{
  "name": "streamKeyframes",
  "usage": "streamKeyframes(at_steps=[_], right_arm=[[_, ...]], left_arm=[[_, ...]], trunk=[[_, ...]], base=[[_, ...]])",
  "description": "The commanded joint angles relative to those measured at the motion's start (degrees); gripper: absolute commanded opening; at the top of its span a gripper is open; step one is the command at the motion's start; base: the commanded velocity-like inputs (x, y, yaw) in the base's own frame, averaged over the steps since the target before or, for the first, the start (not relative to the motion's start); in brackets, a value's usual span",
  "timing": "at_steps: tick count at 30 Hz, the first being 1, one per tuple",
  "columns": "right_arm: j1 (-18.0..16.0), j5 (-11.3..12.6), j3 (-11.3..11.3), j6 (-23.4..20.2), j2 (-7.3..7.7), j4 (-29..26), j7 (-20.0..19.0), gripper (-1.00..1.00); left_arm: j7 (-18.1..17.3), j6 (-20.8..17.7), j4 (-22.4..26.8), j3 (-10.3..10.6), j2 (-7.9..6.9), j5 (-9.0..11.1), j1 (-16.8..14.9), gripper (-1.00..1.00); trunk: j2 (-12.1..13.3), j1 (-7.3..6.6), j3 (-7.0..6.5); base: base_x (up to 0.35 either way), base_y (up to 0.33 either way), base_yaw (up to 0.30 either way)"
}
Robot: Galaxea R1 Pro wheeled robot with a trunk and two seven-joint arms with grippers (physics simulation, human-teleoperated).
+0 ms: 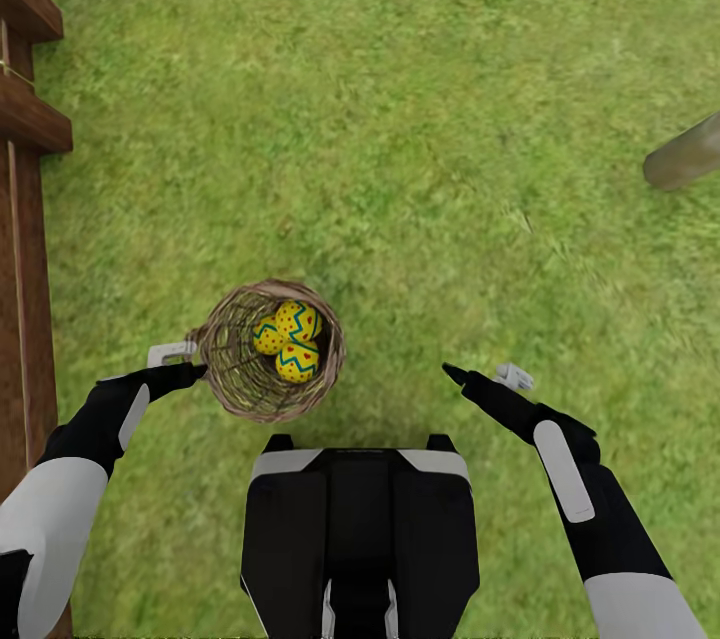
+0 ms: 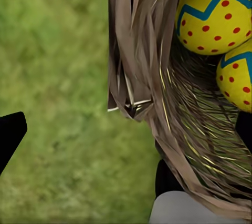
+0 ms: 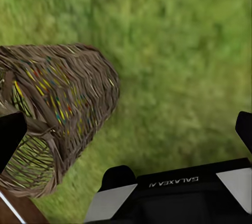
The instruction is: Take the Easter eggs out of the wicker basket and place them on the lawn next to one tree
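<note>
Green lawn (image 1: pixel 420 119), fence (image 1: pixel 25 119) along robot's left. Three eggs (image 1: pixel 290 339) lie bunched inside wicker basket (image 1: pixel 268 351), just ahead of robot's trunk. Left gripper (image 1: pixel 185 359) at basket's rim, jaws released, straddling the wall per wrist view; one finger inside, one outside. Right gripper (image 1: pixel 485 377) hangs apart, over grass, jaws released, empty. Step: first pick, not yet done. Next: reach w/ one gripper down onto top egg. Tree trunk (image 1: pixel 685 154) well off to right; nothing btwn.
</note>
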State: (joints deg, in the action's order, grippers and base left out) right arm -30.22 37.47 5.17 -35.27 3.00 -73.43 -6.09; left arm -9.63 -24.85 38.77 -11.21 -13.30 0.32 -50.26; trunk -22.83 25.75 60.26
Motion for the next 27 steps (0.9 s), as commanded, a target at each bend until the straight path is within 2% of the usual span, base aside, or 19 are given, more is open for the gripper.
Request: streamKeyframes(at_steps=[1, 16, 27], right_arm=[[0.0, -0.1, 0.1, -0.3, -0.01, 0.1, -0.3, 1.0], [0.0, 0.0, 0.2, -0.2, -0.01, 0.7, -0.2, 1.0], [0.0, -0.3, 0.1, 2.1, -0.18, 0.9, -0.2, 1.0]], left_arm=[[-0.3, -0.4, 0.1, -0.2, 0.03, 0.0, 0.0, 1.0], [-0.3, -0.4, 0.1, -0.1, 0.03, 0.0, 0.0, 1.0], [-0.3, 0.2, 0.1, -0.1, 0.03, 0.0, 0.0, 1.0]], trunk=[[-0.1, 0.03, 0.15], [-0.1, 0.03, 1.57], [-0.1, 0.03, 2.61]], base=[[0.0, 0.0, 0.0], [0.0, 0.0, 0.0], [0.0, 0.0, 0.0]])
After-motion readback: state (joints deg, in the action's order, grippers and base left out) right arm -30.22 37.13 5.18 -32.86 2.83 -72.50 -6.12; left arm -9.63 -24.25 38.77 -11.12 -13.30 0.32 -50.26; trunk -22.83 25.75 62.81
